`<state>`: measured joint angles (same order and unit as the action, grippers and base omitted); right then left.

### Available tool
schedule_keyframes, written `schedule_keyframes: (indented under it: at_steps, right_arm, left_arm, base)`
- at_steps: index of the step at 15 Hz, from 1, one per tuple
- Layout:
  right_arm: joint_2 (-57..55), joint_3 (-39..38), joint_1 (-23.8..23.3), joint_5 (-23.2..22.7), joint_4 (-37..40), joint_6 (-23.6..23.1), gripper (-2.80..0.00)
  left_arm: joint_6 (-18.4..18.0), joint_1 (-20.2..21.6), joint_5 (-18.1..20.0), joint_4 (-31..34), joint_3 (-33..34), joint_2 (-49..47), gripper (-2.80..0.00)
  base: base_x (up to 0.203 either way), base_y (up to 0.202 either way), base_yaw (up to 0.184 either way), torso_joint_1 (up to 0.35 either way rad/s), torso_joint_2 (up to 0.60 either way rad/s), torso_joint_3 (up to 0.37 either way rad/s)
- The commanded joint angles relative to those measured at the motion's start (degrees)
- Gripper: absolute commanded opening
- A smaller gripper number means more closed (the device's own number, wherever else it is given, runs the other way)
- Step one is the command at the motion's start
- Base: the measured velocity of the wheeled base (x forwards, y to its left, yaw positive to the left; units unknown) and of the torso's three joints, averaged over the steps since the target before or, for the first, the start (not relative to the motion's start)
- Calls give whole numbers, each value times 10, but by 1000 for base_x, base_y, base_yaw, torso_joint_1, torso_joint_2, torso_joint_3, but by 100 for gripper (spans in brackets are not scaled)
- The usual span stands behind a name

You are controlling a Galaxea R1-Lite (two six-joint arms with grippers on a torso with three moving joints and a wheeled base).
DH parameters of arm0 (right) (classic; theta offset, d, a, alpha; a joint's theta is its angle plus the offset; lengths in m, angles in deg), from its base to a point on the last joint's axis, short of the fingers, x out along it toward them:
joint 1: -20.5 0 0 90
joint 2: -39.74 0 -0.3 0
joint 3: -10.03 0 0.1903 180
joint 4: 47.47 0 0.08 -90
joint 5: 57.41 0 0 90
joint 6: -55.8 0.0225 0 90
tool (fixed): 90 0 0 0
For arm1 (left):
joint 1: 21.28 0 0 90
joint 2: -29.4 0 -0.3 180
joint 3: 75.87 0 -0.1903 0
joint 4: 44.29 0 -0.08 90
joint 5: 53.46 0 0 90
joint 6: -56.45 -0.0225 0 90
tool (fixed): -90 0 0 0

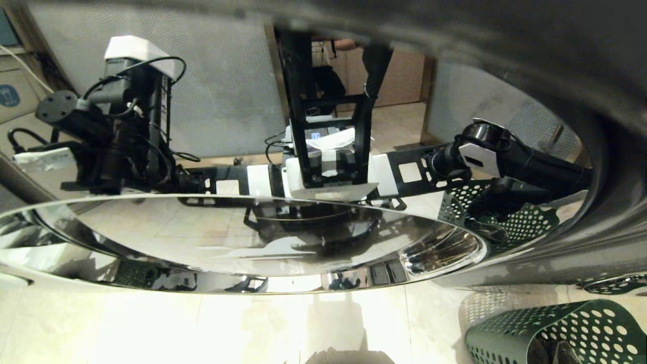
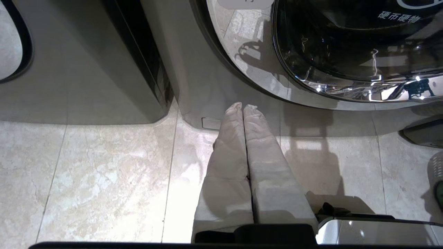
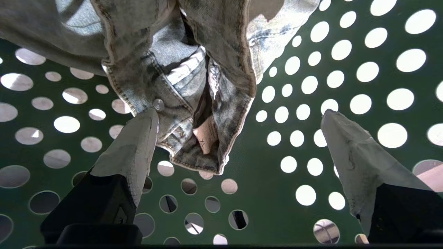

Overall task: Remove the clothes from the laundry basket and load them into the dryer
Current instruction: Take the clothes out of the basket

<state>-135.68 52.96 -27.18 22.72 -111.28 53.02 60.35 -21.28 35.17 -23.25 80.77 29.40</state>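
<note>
In the right wrist view my right gripper (image 3: 240,116) is inside the green perforated laundry basket (image 3: 277,180), fingers spread wide and open. A crumpled light-blue denim garment (image 3: 180,69) lies just ahead of it. One fingertip (image 3: 145,121) rests beside the garment's metal button, while the other (image 3: 337,124) stands apart over the bare basket wall. Nothing is gripped. The dryer's round glass door (image 1: 252,242) fills the head view and mirrors the robot. The basket (image 1: 556,323) stands on the floor at the lower right. My left gripper (image 2: 242,106) hangs shut and empty near the dryer's base (image 2: 207,103).
A second grey machine (image 2: 86,62) stands next to the dryer, with a narrow gap between them. Pale tiled floor (image 2: 104,173) spreads in front of both. Part of the robot's base (image 2: 373,231) shows beside the left gripper.
</note>
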Motion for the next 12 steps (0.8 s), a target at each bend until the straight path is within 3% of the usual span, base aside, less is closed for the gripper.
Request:
schedule_keyframes:
  at_steps: [1, 6, 12]
  right_arm:
    - [-1, 0, 0, -1, -5, 0, 0]
    - [-1, -1, 0, -2, -5, 0, 0]
    - [-1, 5, 0, -7, -5, 0, 0]
  left_arm:
    - [1, 0, 0, 0, 8, 0, -280]
    - [1, 0, -1, 0, 8, 0, -280]
    - [1, 0, -1, 0, 8, 0, -280]
  base:
    - [0, 0, 0, 0, 0, 0]
    - [-12, 0, 0, 0, 1, 0]
    - [-187, 0, 1, 0, -1, 4]
